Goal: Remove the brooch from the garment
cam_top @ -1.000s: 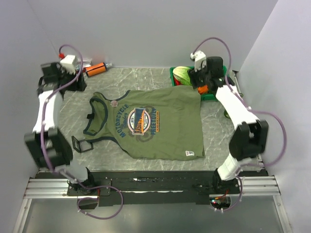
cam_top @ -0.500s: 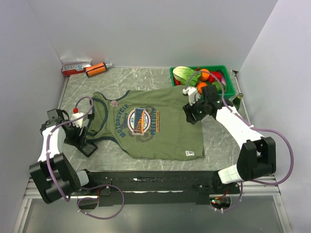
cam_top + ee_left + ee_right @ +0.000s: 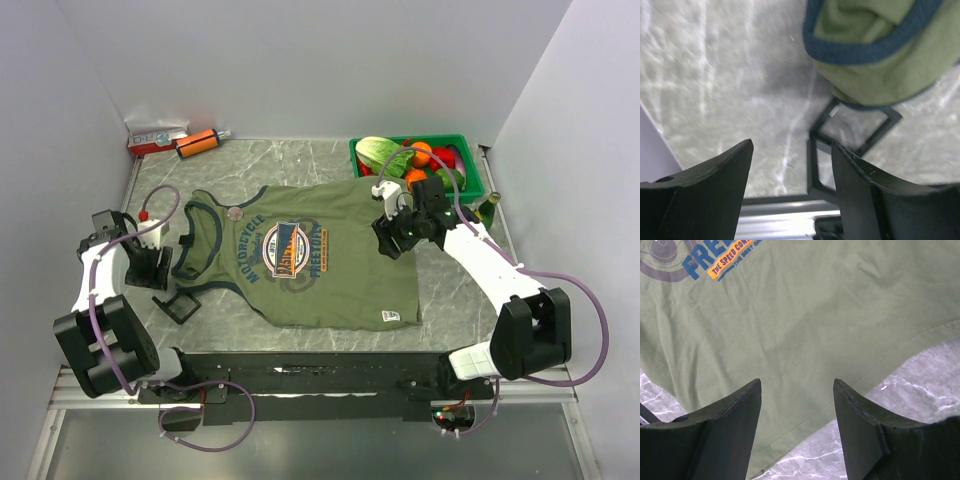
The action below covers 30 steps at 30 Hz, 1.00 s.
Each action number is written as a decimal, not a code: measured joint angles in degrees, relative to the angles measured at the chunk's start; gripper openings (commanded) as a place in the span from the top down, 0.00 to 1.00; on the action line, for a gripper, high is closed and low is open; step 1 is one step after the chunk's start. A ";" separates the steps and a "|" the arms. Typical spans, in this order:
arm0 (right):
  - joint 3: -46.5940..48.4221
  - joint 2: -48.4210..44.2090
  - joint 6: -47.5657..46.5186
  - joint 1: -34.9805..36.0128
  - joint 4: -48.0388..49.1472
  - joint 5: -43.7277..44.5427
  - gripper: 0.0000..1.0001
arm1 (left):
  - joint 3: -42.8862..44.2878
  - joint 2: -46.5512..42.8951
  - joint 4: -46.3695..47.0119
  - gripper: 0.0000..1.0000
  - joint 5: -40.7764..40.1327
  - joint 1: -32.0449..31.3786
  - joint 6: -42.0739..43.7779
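Observation:
The garment (image 3: 320, 255), an olive-green T-shirt with navy trim, lies flat on the marble table, collar to the left. The brooch (image 3: 235, 212), a tiny pale disc, sits near the neckline. My left gripper (image 3: 155, 272) is low over the table just left of the sleeve, open and empty. In the left wrist view the gripper (image 3: 792, 144) is over bare marble, with the garment's sleeve (image 3: 880, 60) ahead of it. My right gripper (image 3: 390, 240) hovers open over the shirt's right part. In the right wrist view the gripper (image 3: 796, 381) has plain fabric (image 3: 805, 315) under it, near the shirt's edge.
A black open frame (image 3: 180, 304) lies on the table by the left sleeve and also shows ahead of my left gripper (image 3: 812, 165). A green bin (image 3: 472, 165) of vegetables stands at the back right. An orange tube (image 3: 198, 143) and a red-white box (image 3: 155, 138) lie at the back left.
Both arms have swung down from the back corners to the shirt. In the last half second the left gripper drew back a little from the black frame and the right shifted slightly.

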 measured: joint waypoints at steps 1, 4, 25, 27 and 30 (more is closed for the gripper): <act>0.00 0.00 0.00 0.02 0.00 -0.09 0.34 | 0.28 0.02 -0.98 0.30 -0.17 0.00 -0.48; 0.00 0.00 -0.02 0.00 -0.09 -0.37 0.34 | 0.33 0.11 -4.72 0.31 -0.22 0.00 -2.05; 1.57 2.14 0.07 0.17 -0.42 -1.75 0.34 | -1.70 9.07 -2.56 0.48 -0.37 0.11 -9.51; 1.57 2.25 0.07 0.26 -0.44 -1.75 0.34 | -2.21 9.53 -2.32 0.50 -0.46 0.09 -9.75; 1.64 2.78 0.07 0.39 -0.44 -1.73 0.34 | -2.51 10.80 -1.16 0.51 -1.36 0.09 -10.21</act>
